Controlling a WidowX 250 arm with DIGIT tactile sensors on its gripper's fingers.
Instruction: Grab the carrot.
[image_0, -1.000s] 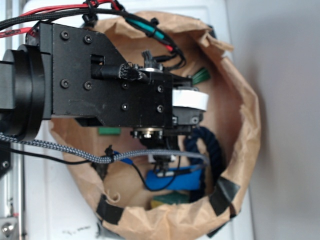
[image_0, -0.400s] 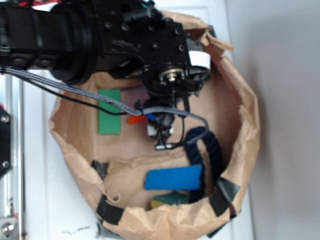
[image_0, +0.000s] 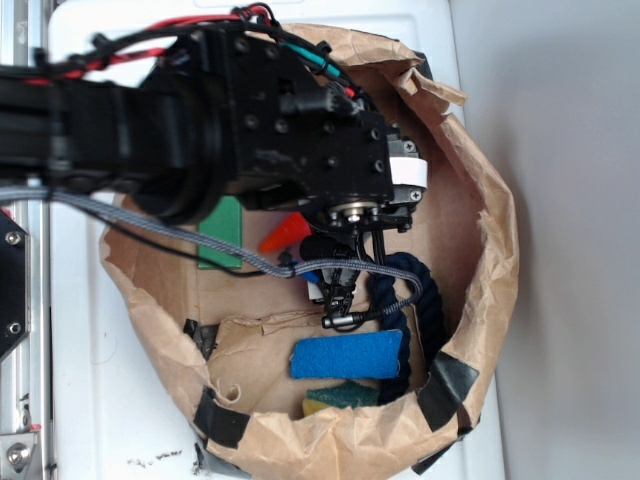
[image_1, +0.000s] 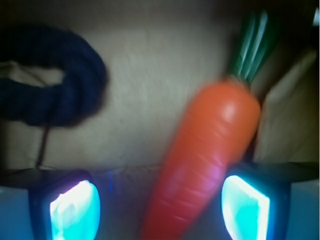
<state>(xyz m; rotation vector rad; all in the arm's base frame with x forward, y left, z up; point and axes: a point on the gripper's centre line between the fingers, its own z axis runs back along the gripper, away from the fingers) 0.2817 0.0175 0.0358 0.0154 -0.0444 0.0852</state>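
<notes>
Orange, glossy carrot (image_1: 205, 150) lying between the spread fingers (image_1: 75, 207) of the gripper (image_1: 160, 205), nearer the right one, inside the paper bag (image_0: 490, 230) (likely light, stiff, slippery; best pinched mid-body).

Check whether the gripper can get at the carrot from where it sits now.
Probably yes: the carrot lies between the open gripper fingers, nearer the right one, with nothing covering it; the dark rope lies off to the side.
</notes>
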